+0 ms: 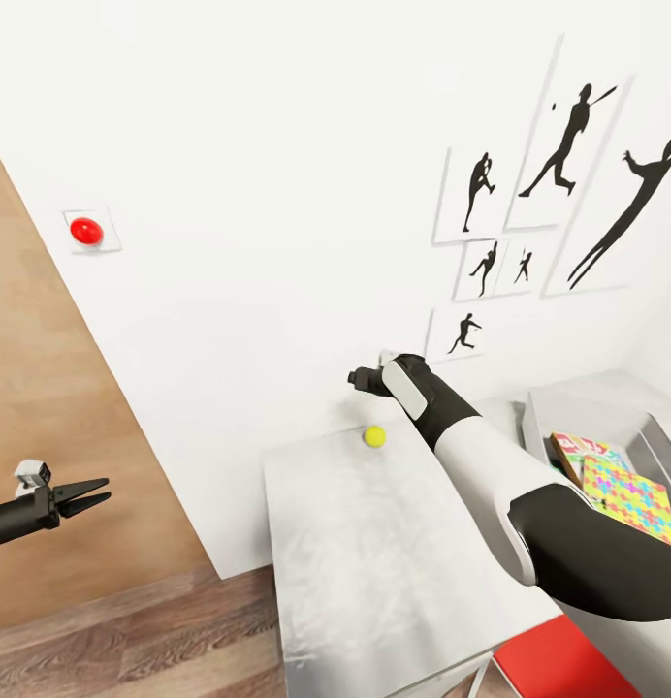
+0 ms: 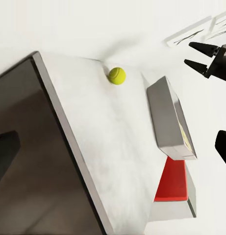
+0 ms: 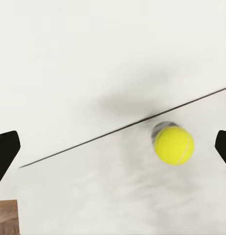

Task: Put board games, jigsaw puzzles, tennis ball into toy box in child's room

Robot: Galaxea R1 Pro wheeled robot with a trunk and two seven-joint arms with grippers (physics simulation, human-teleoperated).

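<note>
My right claw (image 1: 360, 378) is hanging above the far end of the counter (image 1: 374, 543), close to the wall (image 1: 258, 194). Right wrist view is showing both fingertips (image 3: 5, 152) at the frame edges, wide apart, nothing between them, so it is open and holding nothing. In the left wrist view the same claw (image 2: 201, 56) is showing its two dark fingers spread.

Ball (image 1: 374, 436) is sitting on the counter near the far edge, just beside the wall, below and slightly to the right of my right claw in the head view. Not touching the claw. Right wrist view is putting the ball (image 3: 174, 145) off-centre, nearer one fingertip than the other. Left wrist view is also catching the ball (image 2: 116, 75) on the counter top by the wall.

Toy box (image 1: 568, 407) is standing on the counter to the right of my right arm, well apart from the ball. Two colourful flat pieces are lying inside it: a puzzle (image 1: 631, 499) on top, a printed box (image 1: 588, 451) partly under it.

My left claw (image 1: 83, 492) is hovering off the counter's left side, over the floor (image 1: 132, 640); fingers wide apart, holding nothing.

Red chair (image 1: 559, 664) is sitting under the counter's near right end.
</note>
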